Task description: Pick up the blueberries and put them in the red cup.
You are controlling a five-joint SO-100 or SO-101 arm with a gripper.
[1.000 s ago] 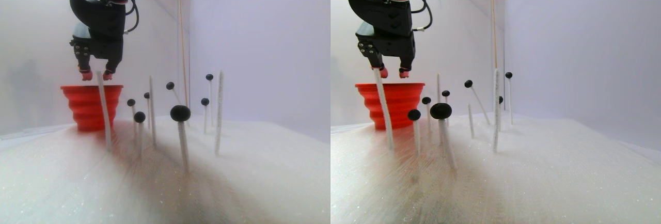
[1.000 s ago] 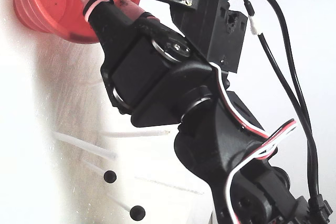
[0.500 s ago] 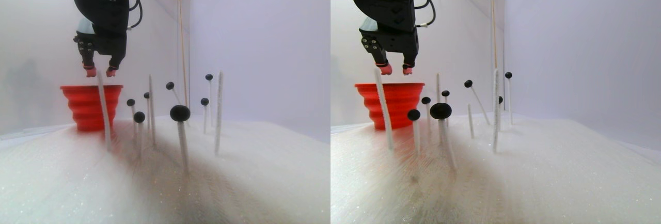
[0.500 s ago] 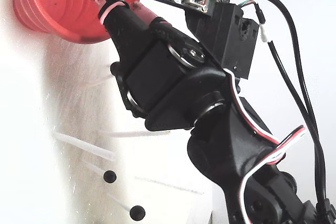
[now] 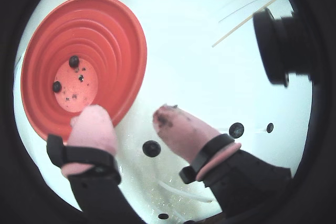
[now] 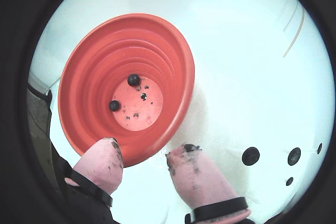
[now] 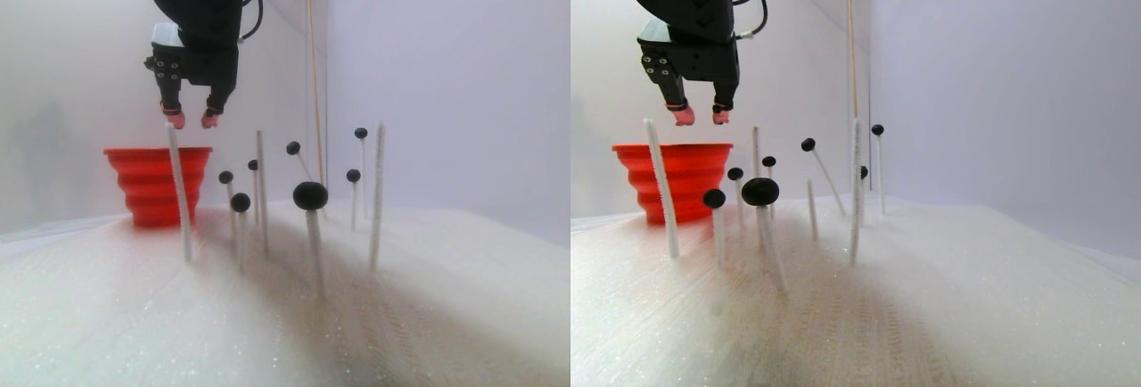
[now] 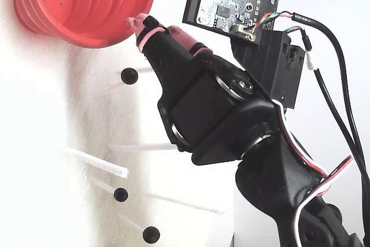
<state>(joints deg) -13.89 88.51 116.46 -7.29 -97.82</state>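
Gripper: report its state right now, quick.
Gripper: open and empty, pink fingertips apart, hanging above the near rim of the red cup; two blueberries lie in the cup's base.

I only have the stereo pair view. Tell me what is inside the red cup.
Observer: Two blueberries lie on the base of the red cup; both wrist views show them.
Operator: Report what the hand is holding.
Observer: Nothing. The hand is open, and the gap between its pink fingertips is empty.
Operator: Say what shows beneath that gap.
Observer: In a wrist view, another blueberry shows between the fingers, outside the cup and just past its rim.
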